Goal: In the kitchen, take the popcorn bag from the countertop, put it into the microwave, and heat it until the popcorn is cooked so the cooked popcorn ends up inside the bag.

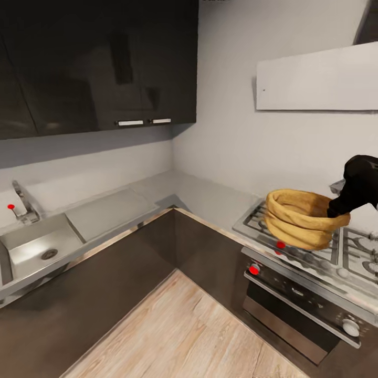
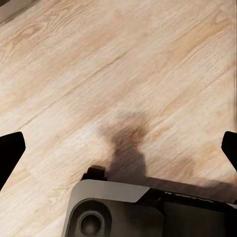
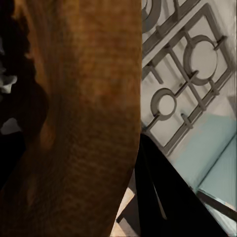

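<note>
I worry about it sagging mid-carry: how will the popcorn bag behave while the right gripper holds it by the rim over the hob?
The popcorn bag looks soft: its burlap wall folds into rolls, so it will probably flex. Pinched at one rim by the right gripper, it may tilt or swing. Its rough weave likely resists slipping.

Rough burlap popcorn bag [image 1: 302, 218]; glossy dark cabinets [image 1: 94, 63]

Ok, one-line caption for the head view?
Right hand lifts the burlap bag above the gas hob.
</note>
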Motion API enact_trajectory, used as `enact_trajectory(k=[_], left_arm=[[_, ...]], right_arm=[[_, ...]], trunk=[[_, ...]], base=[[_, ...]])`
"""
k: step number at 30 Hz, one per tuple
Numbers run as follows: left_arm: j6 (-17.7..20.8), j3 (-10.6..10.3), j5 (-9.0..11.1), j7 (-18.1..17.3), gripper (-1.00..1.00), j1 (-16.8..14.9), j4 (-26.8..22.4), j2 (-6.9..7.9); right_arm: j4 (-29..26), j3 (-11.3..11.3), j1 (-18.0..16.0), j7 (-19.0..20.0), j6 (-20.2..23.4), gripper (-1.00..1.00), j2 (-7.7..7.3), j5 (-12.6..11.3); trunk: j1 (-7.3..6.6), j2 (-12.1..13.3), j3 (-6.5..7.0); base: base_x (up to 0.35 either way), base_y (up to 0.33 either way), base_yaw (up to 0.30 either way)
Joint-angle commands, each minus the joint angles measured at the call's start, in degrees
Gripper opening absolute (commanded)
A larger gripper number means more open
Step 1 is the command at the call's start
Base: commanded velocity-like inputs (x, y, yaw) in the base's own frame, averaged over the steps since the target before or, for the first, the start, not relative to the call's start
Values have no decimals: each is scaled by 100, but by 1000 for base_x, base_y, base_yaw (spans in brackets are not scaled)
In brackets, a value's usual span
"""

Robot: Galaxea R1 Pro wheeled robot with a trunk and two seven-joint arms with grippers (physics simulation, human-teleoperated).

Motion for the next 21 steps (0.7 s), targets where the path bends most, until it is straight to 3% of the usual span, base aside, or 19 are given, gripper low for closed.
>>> enact_trajectory(k=[1,9,13,15,18,21], left_arm=[[-18,6,9,7,100,-6,4,-2],[-18,6,9,7,100,-6,4,-5],[-18,6,17,7,100,-6,4,-3],[-18,6,18,7,100,-6,4,0],[-18,6,18,7,100,-6,4,-2],[-18,6,18,7,100,-6,4,-4]], right_arm=[[-12,14,-3,33,62,-100,-15,24],[-18,-153,13,-47,62,-100,146,-14],[-18,-563,13,0,62,-100,302,-30],[-36,-742,80,14,62,-100,468,-30],[-44,-772,143,-26,62,-100,848,-27],[-24,-775,145,-48,62,-100,1106,-15]], trunk=[[4,-12,-9],[4,-12,15],[4,-12,15],[4,-12,15],[4,-12,15],[4,-12,15]], base=[[0,0,-291],[0,0,-213],[0,0,-6],[0,0,0],[0,0,0],[0,0,0]])
